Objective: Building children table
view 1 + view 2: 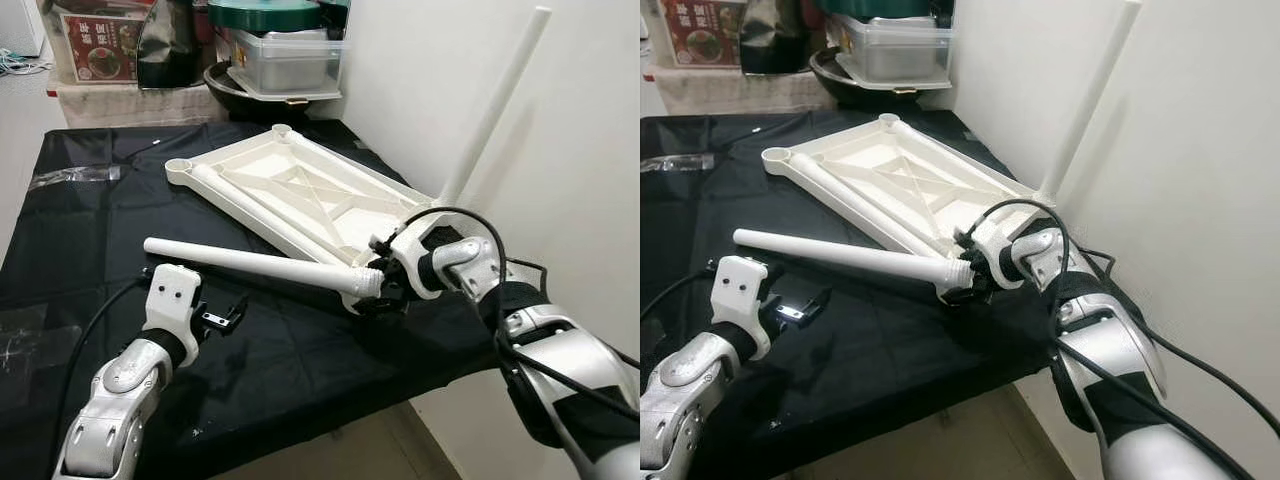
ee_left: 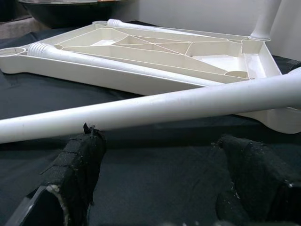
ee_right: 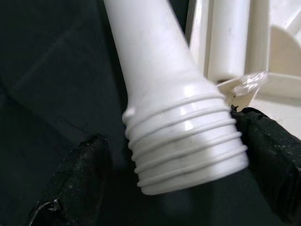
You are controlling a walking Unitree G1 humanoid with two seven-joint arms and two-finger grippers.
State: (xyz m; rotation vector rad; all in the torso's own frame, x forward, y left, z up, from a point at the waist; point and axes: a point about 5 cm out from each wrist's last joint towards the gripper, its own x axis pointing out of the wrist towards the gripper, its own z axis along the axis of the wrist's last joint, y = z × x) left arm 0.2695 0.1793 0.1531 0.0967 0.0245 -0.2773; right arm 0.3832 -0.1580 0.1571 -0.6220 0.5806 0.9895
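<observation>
The white plastic tabletop (image 1: pixel 318 190) lies upside down on the black-covered table (image 1: pixel 90 220). One white leg (image 1: pixel 490 110) stands upright in its corner socket by the wall. A second leg (image 1: pixel 255 208) lies along the tabletop's near rim. My right gripper (image 1: pixel 385 292) is open around the threaded end (image 3: pixel 188 141) of a third, loose leg (image 1: pixel 250 262), which reaches leftward just above the cloth. My left gripper (image 1: pixel 225 318) sits low on the cloth in front of that leg, open, with nothing between its fingers (image 2: pixel 80 160).
A black pan (image 1: pixel 240 88) and a clear lidded container (image 1: pixel 285 55) stand at the table's back, beside a printed box (image 1: pixel 100 45). The white wall (image 1: pixel 560 150) runs close along the right side. The table's front edge (image 1: pixel 330 420) drops to the floor.
</observation>
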